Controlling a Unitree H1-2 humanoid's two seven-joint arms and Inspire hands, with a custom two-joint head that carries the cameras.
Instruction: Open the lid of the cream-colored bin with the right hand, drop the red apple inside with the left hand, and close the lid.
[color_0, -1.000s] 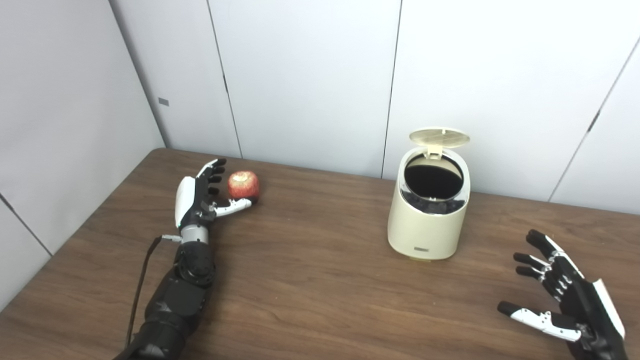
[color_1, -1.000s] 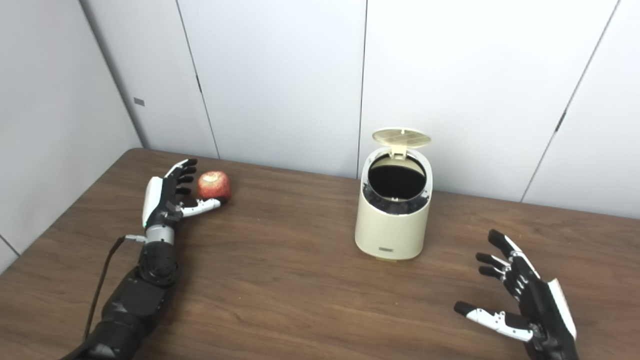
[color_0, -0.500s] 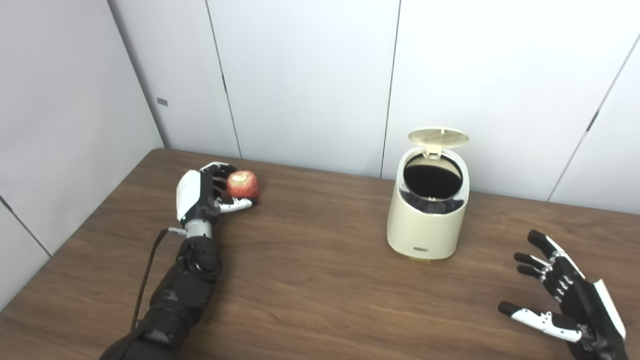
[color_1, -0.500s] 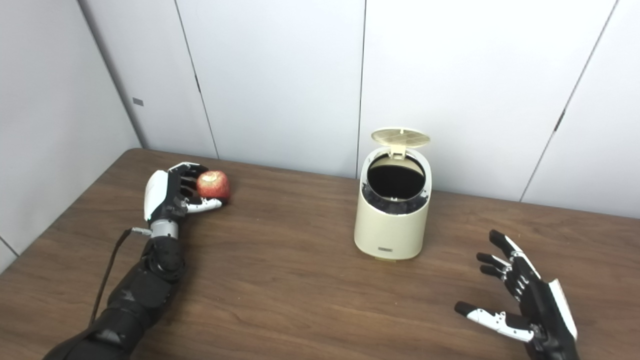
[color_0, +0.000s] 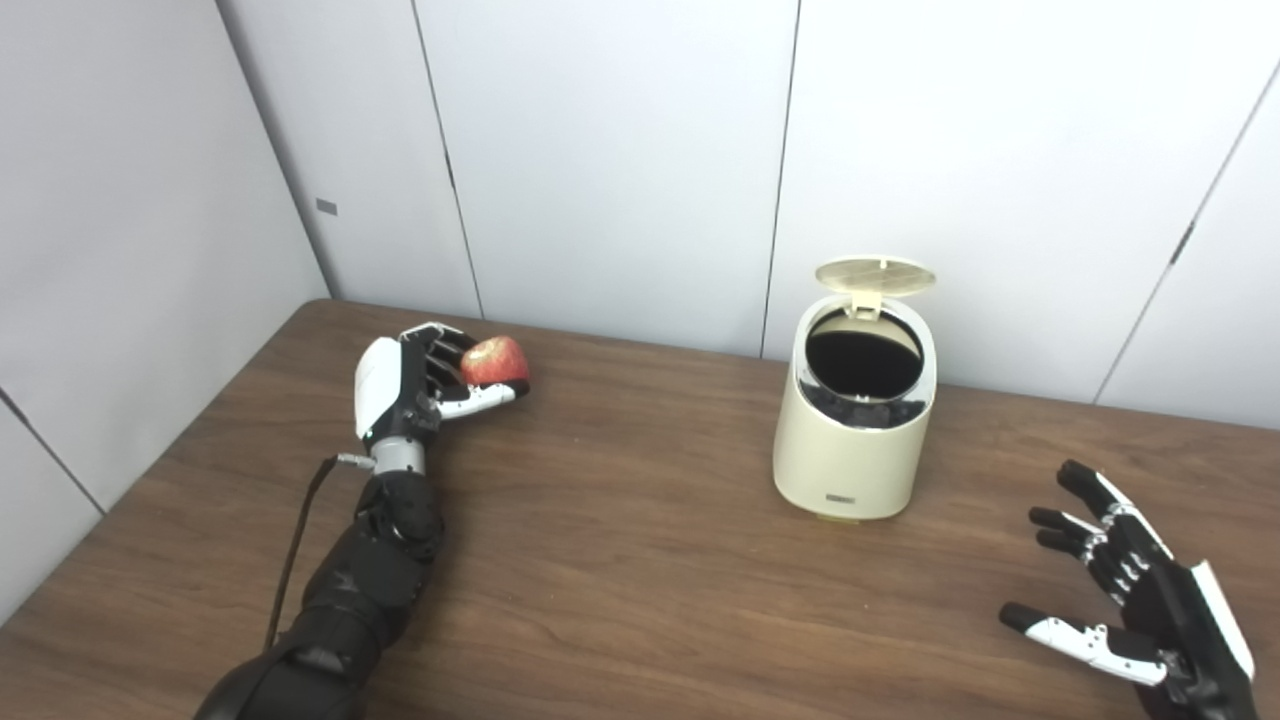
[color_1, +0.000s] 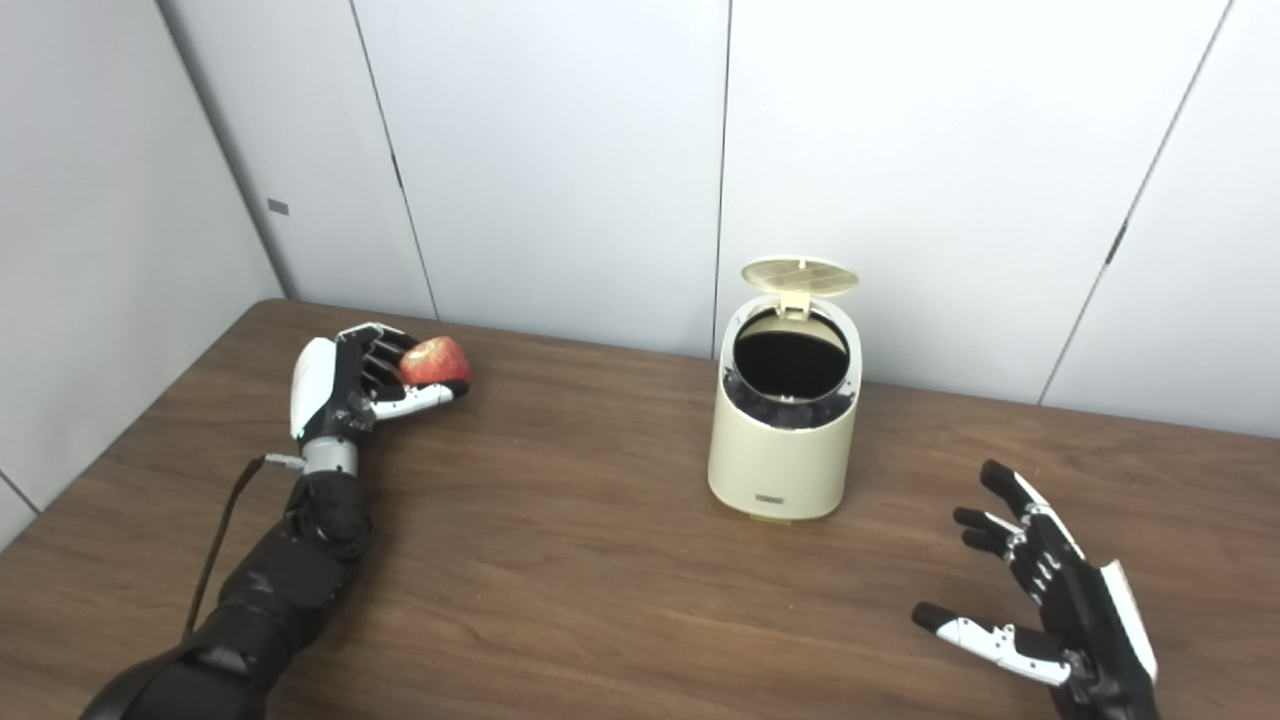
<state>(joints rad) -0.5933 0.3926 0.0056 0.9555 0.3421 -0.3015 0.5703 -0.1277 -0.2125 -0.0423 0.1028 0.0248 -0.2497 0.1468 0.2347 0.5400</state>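
Note:
The red apple (color_0: 493, 360) is in my left hand (color_0: 415, 385), which is shut on it at the far left of the table, the fruit still resting on the wood. The cream-colored bin (color_0: 852, 440) stands right of centre with its lid (color_0: 876, 276) tipped up at the back and its dark mouth showing. My right hand (color_0: 1135, 608) hovers open at the bottom right, fingers spread, well apart from the bin.
The brown wooden table (color_0: 620, 560) runs up to white wall panels (color_0: 600, 150) behind the bin and along the left. A black cable (color_0: 295, 540) trails beside my left forearm.
My left hand closed its fingers around the apple and shifted it slightly to the right. The bin, its raised lid and my right hand stayed put.

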